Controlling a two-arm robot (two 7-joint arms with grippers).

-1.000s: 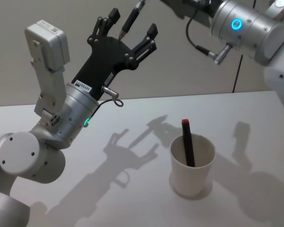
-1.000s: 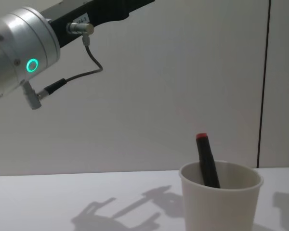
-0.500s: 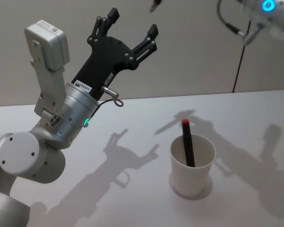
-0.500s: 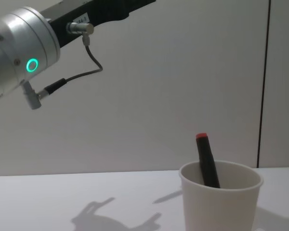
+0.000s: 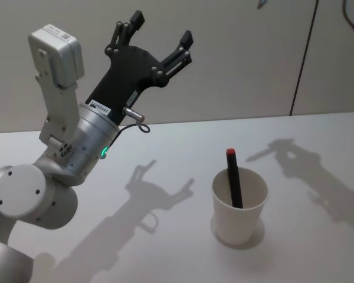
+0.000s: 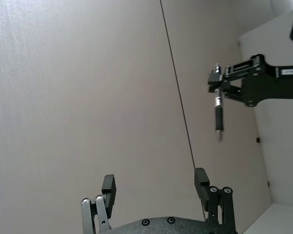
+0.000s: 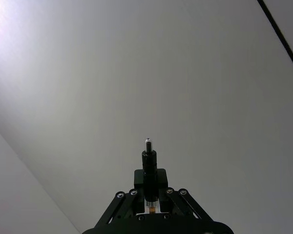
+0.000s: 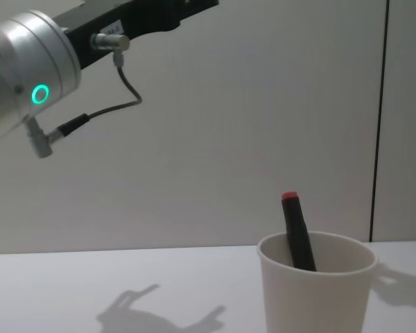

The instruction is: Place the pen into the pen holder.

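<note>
Left gripper point(image 5: 161, 31) raised over table's left, fingers spread wide, empty. Cup point(image 5: 239, 204) right of centre, red-capped pen point(image 5: 233, 178) leaning inside. Right gripper point(image 6: 218, 87) high up, clamped on second pen point(image 6: 218, 119). Risk: descent off-line, tip strikes rim, cup tips. Right arm cut off in head view.

Bright, even indoor light falls from above, casting crisp dark shadows of both arms across the white table point(image 5: 165, 247) and a soft ring of shade around the pen holder point(image 5: 239, 205). In the right wrist view a strong white glare blooms at one corner and fades across the wall point(image 7: 210, 97). All views are sharp, without motion blur
</note>
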